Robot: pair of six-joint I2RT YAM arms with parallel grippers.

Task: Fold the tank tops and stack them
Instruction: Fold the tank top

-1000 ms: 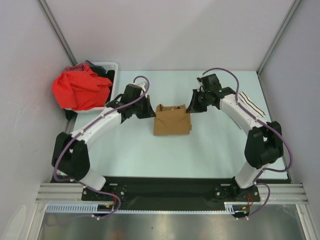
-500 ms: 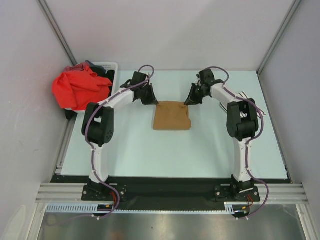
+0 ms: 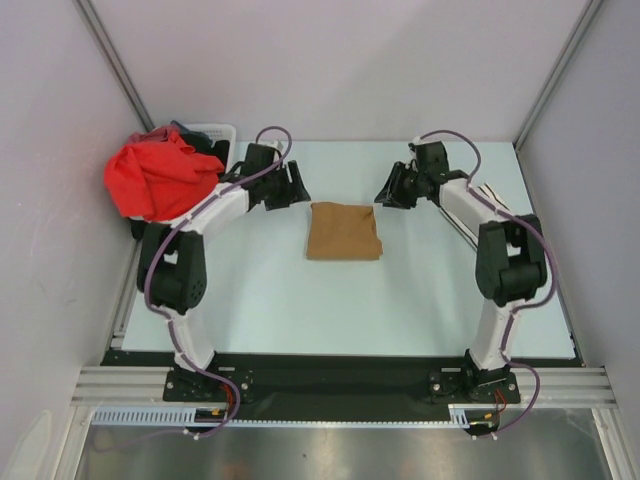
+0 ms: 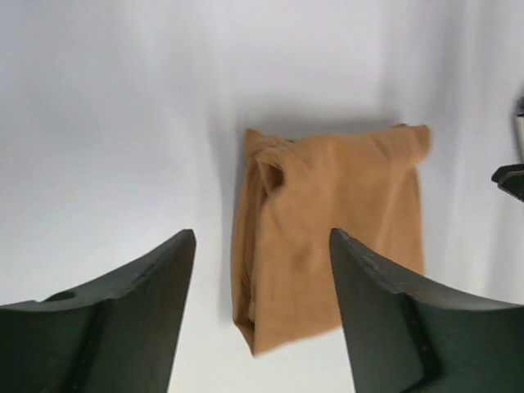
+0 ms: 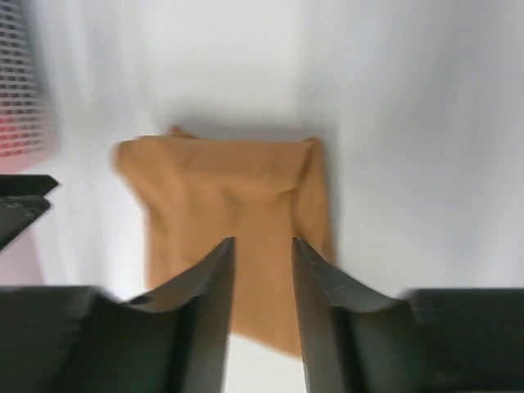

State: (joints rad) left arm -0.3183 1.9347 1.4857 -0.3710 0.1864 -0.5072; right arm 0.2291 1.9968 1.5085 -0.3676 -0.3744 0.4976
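The tan-brown tank top (image 3: 343,231) lies folded into a flat rectangle in the middle of the table. My left gripper (image 3: 297,192) hovers just off its far left corner and my right gripper (image 3: 384,196) just off its far right corner. Both are open and hold nothing. In the left wrist view the tank top (image 4: 327,229) lies beyond the widely spread left gripper (image 4: 262,237). The right wrist view is blurred; there the tank top (image 5: 237,205) shows past the narrower gap of the right gripper (image 5: 263,241).
A white laundry basket (image 3: 218,130) stands at the far left corner, heaped with red cloth (image 3: 158,175). The pale table (image 3: 260,285) is bounded by grey walls on three sides. Both arms arch over the table's side edges.
Both grippers carried the top's raised edge away to the far side and laid it flat. They then opened, let go of the cloth and drew slightly outward.
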